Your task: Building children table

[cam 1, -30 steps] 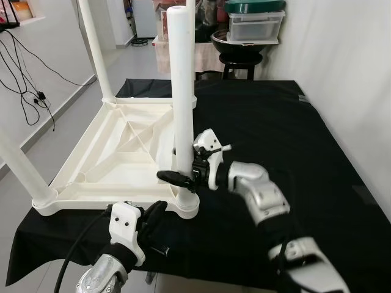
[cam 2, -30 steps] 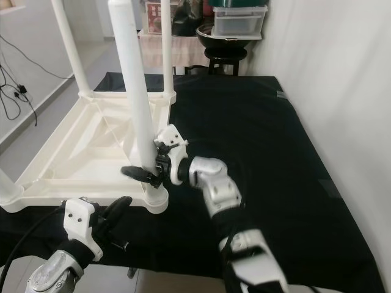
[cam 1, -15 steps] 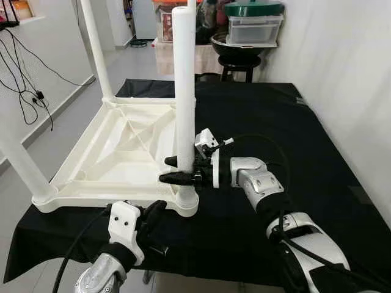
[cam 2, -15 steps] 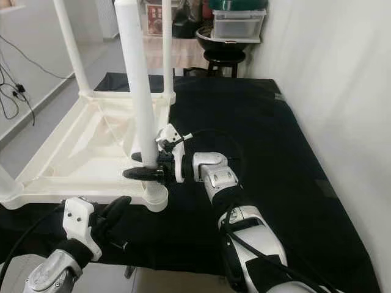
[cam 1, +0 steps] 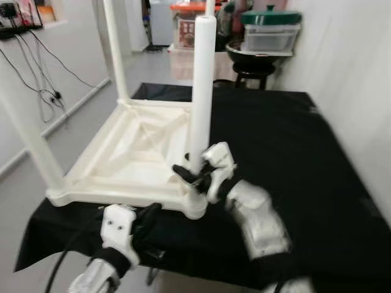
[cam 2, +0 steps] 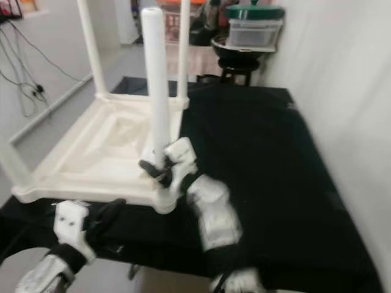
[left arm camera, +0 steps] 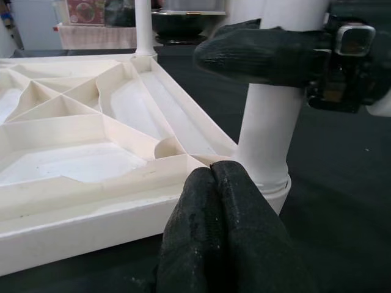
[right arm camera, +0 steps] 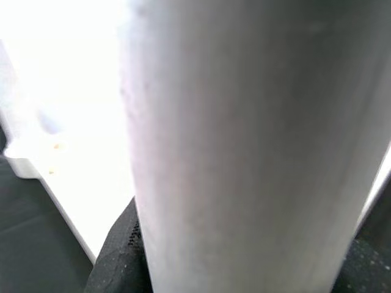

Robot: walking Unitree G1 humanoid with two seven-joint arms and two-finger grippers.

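— Four white legs stood up from the upturned white table top [cam 1: 125,160], didn't they?
— They did. The top lay underside up on a black cloth [cam 1: 287,146], toward the robot's left, its ribbed underside showing. The nearest leg [cam 1: 201,91] rose upright from the corner socket [cam 1: 195,204] closest to the robot.
— And where was the right gripper [cam 1: 194,172]?
— Low on that leg, just above the socket. Its black fingers [left arm camera: 259,52] were clamped around the tube, one on each side; the right wrist view had the white tube pressed close against the lens, with a dark pad at its base.
— The left gripper [left arm camera: 211,183]?
— It sat at the near edge of the table top, just beside the same corner. Its two fingers were pressed together with nothing between them, their tips touching or nearly touching the rim.
— Anything behind?
— A black stool [cam 1: 255,68] beyond the cloth carried a clear lidded storage box [cam 1: 269,36], and cables [cam 1: 43,79] hung along the left wall.
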